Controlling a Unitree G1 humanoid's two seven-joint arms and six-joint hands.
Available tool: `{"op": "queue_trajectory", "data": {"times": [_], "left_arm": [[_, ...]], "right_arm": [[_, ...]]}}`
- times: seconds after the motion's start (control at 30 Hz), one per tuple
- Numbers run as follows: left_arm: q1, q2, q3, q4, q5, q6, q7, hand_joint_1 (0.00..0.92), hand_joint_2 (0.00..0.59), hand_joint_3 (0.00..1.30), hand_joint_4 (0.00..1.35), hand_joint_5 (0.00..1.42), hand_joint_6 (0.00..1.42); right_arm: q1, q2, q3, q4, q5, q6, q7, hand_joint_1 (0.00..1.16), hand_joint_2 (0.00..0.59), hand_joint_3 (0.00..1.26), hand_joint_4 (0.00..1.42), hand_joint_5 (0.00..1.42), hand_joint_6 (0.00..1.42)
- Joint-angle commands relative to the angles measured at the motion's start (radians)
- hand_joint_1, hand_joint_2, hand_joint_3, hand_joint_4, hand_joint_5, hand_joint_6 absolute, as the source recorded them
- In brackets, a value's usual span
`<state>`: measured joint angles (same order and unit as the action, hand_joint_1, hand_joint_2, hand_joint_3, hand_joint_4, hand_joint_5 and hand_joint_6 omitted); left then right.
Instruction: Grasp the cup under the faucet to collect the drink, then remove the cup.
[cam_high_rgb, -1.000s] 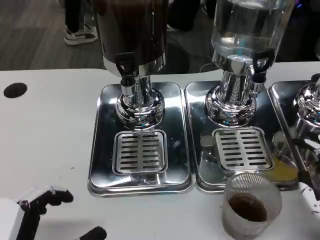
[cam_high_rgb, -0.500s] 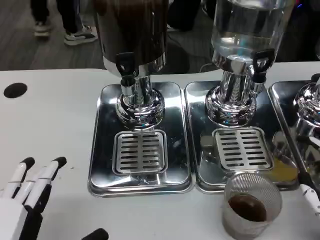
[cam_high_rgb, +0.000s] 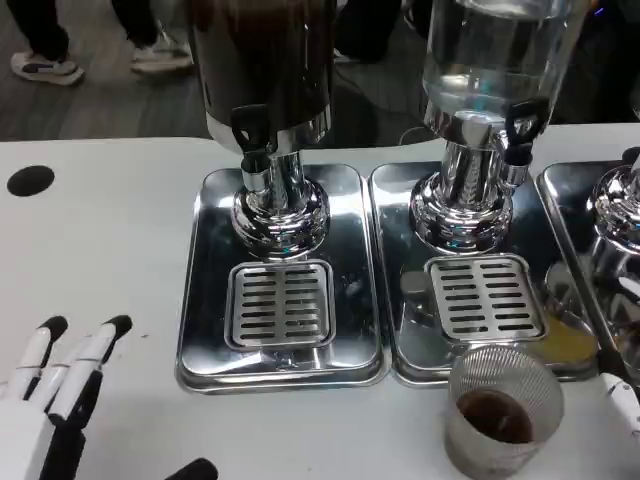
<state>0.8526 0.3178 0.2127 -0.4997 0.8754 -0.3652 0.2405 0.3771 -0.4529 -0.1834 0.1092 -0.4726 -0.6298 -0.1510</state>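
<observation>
Basically done: cup (cam_high_rgb: 500, 410) with dark drink stands on the table at 5 o'clock, off the drip tray (cam_high_rgb: 485, 300). Left robot hand (cam_high_rgb: 55, 385), 8 o'clock, spread, holding nothing. Right robot hand (cam_high_rgb: 622, 400): spread, holding nothing.

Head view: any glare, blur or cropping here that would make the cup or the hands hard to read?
Head view: bright reflections on the chrome trays and dispenser bases; the cup is sharp, its dark drink visible; the left hand is cut by the bottom edge, the right hand by the right edge; no motion blur.
</observation>
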Motion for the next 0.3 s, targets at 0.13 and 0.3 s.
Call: {"op": "queue_trajectory", "data": {"times": [0.13, 0.3], "left_arm": [[0.017, -0.003, 0.000, -0.016, 0.010, -0.008, 0.006, 0.000, 0.063, 0.10, 0.00, 0.03, 0.30], [0.025, -0.006, 0.000, -0.016, 0.012, -0.010, 0.010, 0.000, 0.067, 0.10, 0.00, 0.03, 0.30]], "right_arm": [[0.006, -0.011, -0.009, -0.021, 0.003, -0.017, -0.015, 0.51, 0.458, 0.19, 0.03, 0.01, 0.00], [0.006, -0.012, -0.010, -0.024, -0.006, -0.016, -0.020, 0.50, 0.492, 0.19, 0.04, 0.01, 0.00]]}}
